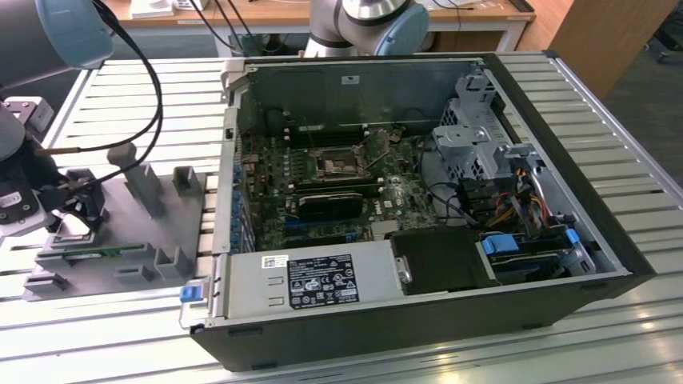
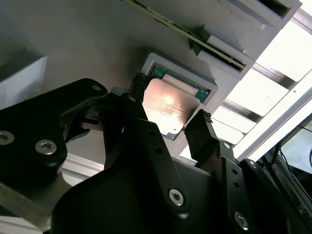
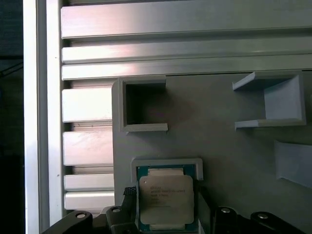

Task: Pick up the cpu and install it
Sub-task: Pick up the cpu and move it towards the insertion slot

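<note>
Second wrist view, cpu: lies flat, silvery top up and catching a glare, seated in its square recess; the first wrist view shows the cpu with a thin green border around the metal top.
Recess: a raised grey rim around the chip, at one edge of the grey fixture plate.
Gripper: poised over the chip, black fingers spread to opposite sides of it; whether the pads touch the chip's edges cannot be told.
Gripper in the first wrist view: fingertips sit just outside the green border on either side.
Fixture blocks: an open grey box stands near the recess, and a second bracket is farther along the plate.
Table: ribbed aluminium slats under the plate.
Exterior view: the gripper hangs low over the fixture plate at the exterior view's left; the opened computer case lies just beside the plate, and its motherboard socket is well apart from the chip.
</note>
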